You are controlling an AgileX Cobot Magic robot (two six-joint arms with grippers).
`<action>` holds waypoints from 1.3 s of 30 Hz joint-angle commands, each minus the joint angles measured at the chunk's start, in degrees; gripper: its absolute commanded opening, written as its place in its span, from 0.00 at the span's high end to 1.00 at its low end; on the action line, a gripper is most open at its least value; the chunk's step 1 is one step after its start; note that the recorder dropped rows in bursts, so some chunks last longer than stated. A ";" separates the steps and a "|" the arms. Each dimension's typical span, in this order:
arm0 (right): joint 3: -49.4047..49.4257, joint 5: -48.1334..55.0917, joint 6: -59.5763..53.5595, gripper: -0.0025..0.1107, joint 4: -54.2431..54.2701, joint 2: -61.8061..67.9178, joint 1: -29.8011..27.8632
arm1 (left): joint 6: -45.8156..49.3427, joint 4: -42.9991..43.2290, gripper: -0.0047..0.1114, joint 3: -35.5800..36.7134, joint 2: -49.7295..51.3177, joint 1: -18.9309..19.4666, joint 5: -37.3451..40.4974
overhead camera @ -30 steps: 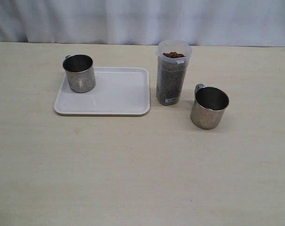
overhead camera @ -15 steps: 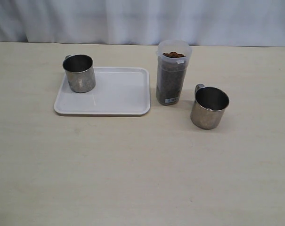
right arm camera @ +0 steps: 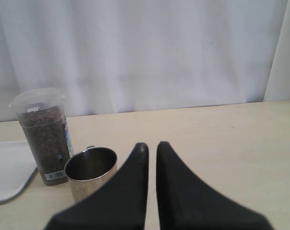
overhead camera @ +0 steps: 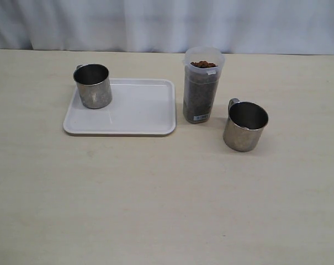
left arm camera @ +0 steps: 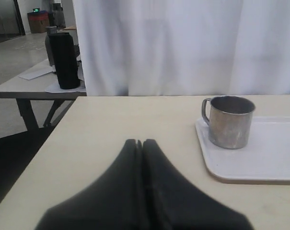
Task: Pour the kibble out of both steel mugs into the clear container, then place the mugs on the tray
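Observation:
One steel mug (overhead camera: 93, 85) stands upright on the back left corner of the white tray (overhead camera: 139, 107); it looks empty. The other steel mug (overhead camera: 245, 127) stands on the table right of the clear container (overhead camera: 202, 85), and its inside is dark and bare. The container is filled with brown kibble (overhead camera: 203, 64) to a little below its rim. Neither gripper shows in the exterior view. My left gripper (left arm camera: 139, 141) is shut with nothing in it, short of the tray (left arm camera: 274, 158) and its mug (left arm camera: 228, 122). My right gripper (right arm camera: 152, 145) holds nothing, only a thin slit between its fingers, beside the other mug (right arm camera: 89, 172) and the container (right arm camera: 44, 134).
A white curtain (overhead camera: 167, 25) hangs behind the table's far edge. The left wrist view shows the table's side edge (left arm camera: 34, 163), with a drop to the floor and another table with a black object (left arm camera: 65, 60) beyond.

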 commanded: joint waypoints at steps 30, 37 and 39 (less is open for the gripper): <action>0.15 -0.29 -0.80 0.94 -0.93 -0.18 -0.07 | -1.18 -2.81 0.96 0.19 -0.14 -0.46 -1.08; 0.15 -3.47 0.03 0.94 -0.93 -0.18 -0.07 | -1.18 -2.81 0.96 0.19 -0.14 -0.46 -1.08; 0.15 -5.50 0.00 0.94 -0.93 -0.18 -0.07 | -1.18 -2.81 0.96 0.19 -0.14 -0.46 -1.08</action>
